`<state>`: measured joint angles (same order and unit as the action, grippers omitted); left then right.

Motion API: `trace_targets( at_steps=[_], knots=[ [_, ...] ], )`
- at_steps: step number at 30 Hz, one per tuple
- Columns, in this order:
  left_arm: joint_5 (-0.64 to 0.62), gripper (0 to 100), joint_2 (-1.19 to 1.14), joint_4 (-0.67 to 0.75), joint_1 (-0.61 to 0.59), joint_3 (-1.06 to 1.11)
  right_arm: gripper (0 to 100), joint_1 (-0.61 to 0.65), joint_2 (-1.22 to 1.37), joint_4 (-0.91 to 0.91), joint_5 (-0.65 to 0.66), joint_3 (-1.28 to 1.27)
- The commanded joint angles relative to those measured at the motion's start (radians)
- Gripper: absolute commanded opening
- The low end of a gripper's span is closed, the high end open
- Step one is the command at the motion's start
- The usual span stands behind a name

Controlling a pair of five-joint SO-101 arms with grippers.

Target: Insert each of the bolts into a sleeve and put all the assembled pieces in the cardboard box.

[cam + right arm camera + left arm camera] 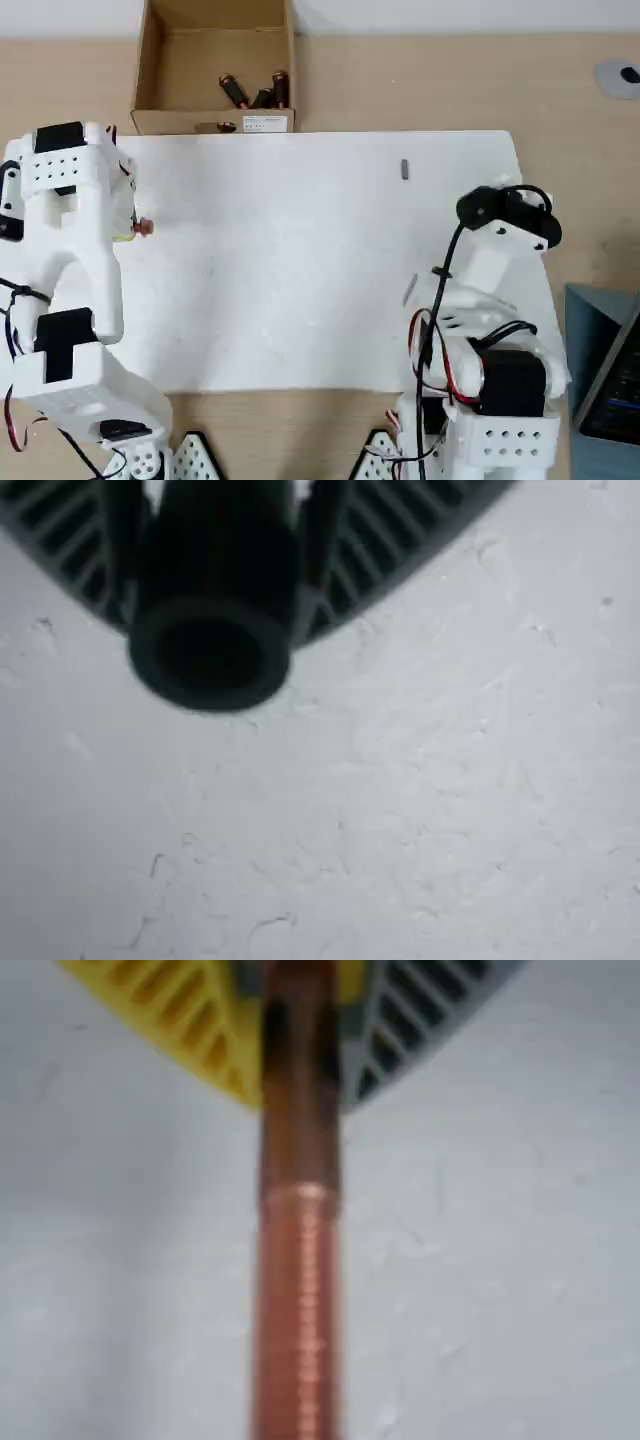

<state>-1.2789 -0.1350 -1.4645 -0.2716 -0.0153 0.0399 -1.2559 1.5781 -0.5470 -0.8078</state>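
Copper-coloured bolt (298,1260) sat nearest my lens, clamped between the left gripper's (300,1095) yellow and grey fingers (180,1010). Its threaded length ran out well past the fingertips over the white mat (520,1260). I recorded the right gripper (215,605) closed likewise on a black sleeve (210,655), whose open bore projected just beyond the ribbed fingers (400,540).

From overhead, I noted the cardboard box (150,60) well beyond the left fingers, off the mat's far edge, with several assembled pieces (255,92) lying inside. One small grey piece (404,169) lay on the mat ahead of the right fingers, apart from them. A white label (265,123) on the box's near wall carried print too small for me to read.
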Motion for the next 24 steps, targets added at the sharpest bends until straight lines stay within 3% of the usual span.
trace_targets(
  at_steps=[1,8,17,24],
  knots=[
    [-0.064,1,0.007,0.025,-0.028,-0.049,1.0,-0.012,-0.013,-0.025,0.006,-0.002],
    [-0.169,1,0.007,0.018,-0.038,-0.011,1.0,-0.012,-0.013,-0.025,0.006,-0.002],
    [-0.163,1,0.007,0.018,-0.037,0.005,1.0,-0.012,-0.013,-0.023,0.006,-0.002],
    [-0.069,18,0.007,0.005,-0.031,0.003,1.0,-0.012,-0.013,-0.023,0.006,-0.002]
  ],
)
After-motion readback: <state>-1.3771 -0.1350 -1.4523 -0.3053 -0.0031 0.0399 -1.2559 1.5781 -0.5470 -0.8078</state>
